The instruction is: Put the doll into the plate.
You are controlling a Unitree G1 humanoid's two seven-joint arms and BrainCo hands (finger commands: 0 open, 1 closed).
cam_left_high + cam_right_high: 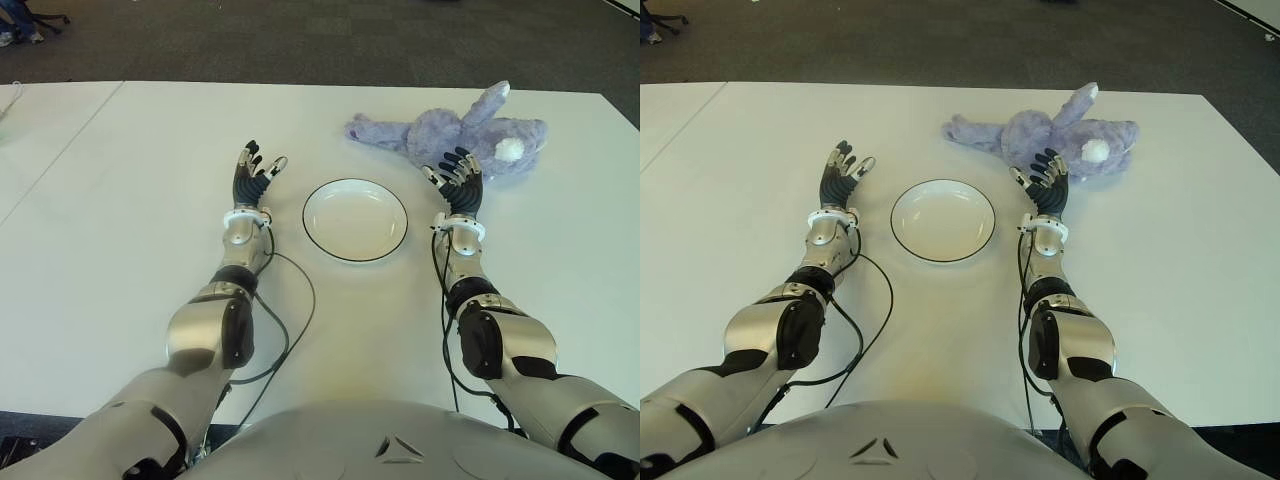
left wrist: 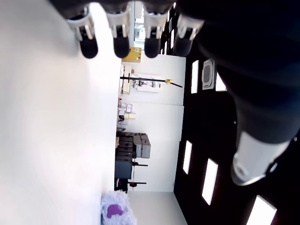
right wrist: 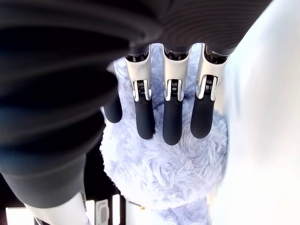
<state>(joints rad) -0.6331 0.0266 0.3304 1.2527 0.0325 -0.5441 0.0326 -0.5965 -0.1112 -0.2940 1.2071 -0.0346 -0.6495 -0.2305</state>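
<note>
Item: plush doll (image 1: 450, 133), lilac-grey, long-eared, with a white tail tuft; lies on its side on the white desk (image 1: 120, 200), beyond and to the right of the plate (image 1: 355, 220) and apart from it. Item: plate, white with a thin dark rim, round, holding nothing, set between the two forearms. Right hand (image 1: 456, 180): held just at the near edge of the doll, fingers (image 3: 172, 117) extended and slightly spread over the fur, closed on nothing; whether the fingertips actually touch the plush cannot be told. Left hand (image 1: 255, 172): shows to the left of the plate, fingers straight and relaxed, holding nothing. Status, as a judgement: task at its opening stage; the reach toward the doll looks about complete, while grasp, lift, carry across to the plate and release all remain. Obscured or unclear: the right thumb is lost in shadow in the right wrist view; the doll's face and far side are turned away from the head camera; the left wrist view shows the hand, the desk top and the room, but only a bit of the plush.
</note>
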